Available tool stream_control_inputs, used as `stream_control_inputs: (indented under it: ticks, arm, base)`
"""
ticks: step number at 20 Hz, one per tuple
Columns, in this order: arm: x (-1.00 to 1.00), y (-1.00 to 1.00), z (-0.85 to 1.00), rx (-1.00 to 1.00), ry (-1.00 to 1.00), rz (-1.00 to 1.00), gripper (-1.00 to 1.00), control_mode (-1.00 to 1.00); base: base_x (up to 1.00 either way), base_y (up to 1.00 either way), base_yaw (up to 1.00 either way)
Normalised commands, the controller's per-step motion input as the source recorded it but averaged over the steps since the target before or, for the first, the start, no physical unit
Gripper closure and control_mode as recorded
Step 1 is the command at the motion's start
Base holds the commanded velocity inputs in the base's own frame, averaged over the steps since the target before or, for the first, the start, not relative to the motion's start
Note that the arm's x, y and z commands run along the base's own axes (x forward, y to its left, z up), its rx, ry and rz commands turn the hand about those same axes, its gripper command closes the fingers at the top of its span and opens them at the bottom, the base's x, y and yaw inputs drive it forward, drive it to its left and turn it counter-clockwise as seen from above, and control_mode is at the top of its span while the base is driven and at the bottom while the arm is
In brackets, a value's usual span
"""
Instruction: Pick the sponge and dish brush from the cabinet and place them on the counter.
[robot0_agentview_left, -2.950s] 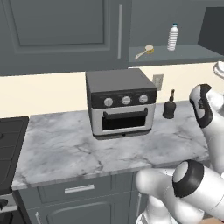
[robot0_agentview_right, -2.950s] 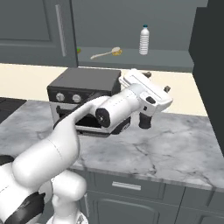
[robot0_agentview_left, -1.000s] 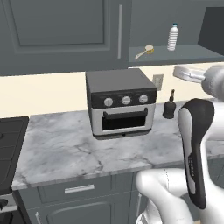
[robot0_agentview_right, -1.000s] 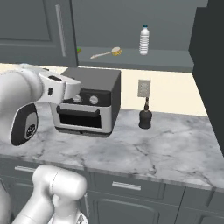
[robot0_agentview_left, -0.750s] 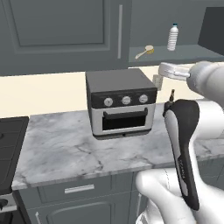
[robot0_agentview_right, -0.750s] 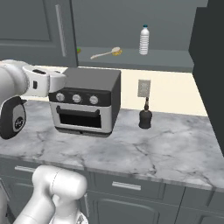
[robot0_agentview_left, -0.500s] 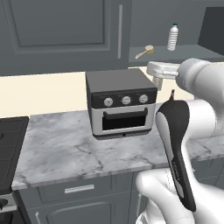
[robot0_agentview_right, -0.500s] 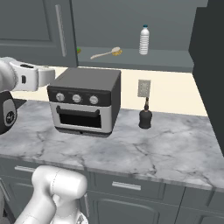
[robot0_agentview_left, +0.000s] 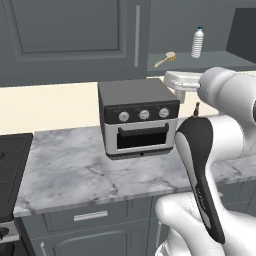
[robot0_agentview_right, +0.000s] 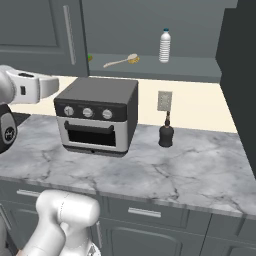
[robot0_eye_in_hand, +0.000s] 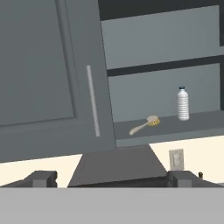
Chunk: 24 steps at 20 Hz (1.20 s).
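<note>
The dish brush (robot0_agentview_right: 121, 60) (robot0_agentview_left: 166, 58) (robot0_eye_in_hand: 144, 125) lies on the grey inner shelf of the open cabinet (robot0_agentview_right: 150, 67), cream handle to the left and tan head to the right. A green sliver of the sponge (robot0_agentview_right: 90, 58) peeks out at the shelf's left end, beside the closed door. My gripper (robot0_eye_in_hand: 113, 179) is open and holds nothing. Its two dark fingertips (robot0_eye_in_hand: 41, 178) stand wide apart. It hovers well above the toaster oven's top, short of the shelf and at about its height. The marbled counter (robot0_agentview_right: 165, 172) runs below.
A black toaster oven (robot0_agentview_right: 97, 117) stands on the counter under the shelf. A clear bottle (robot0_agentview_right: 164, 45) stands right of the brush. A black dispenser (robot0_agentview_right: 166, 134) and wall outlet (robot0_agentview_right: 164, 100) are at the right. The closed left door has a slim handle (robot0_eye_in_hand: 92, 100). The stovetop (robot0_agentview_left: 10, 170) lies far left.
The arm has swung leftward across the front of the counter, carrying the hand toward the toaster oven. The gripper stayed open. Brush and bottle have not moved.
</note>
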Motion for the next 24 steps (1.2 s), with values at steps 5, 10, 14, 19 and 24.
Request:
stream_control_inputs:
  ticks: [5,10,14,19,24]
  arm:
    - [0.08,0.04,-0.07,0.0,0.0,0.06,-1.0,-1.0]
    - [0.13,0.07,-0.04,-0.01,-0.01,0.05,-1.0,-1.0]
    - [0.07,0.09,-0.06,-0.02,-0.06,0.05,-1.0,-1.0]
    - [0.08,0.07,-0.01,-0.05,-0.12,0.04,-1.0,-1.0]
    - [0.1,0.01,0.0,-0.05,-0.18,0.03,-1.0,-1.0]
  base:
    - [0.0,0.0,0.0]
    - [0.0,0.0,0.0]
    - [0.0,0.0,0.0]
    - [0.0,0.0,0.0]
    - [0.0,0.0,0.0]
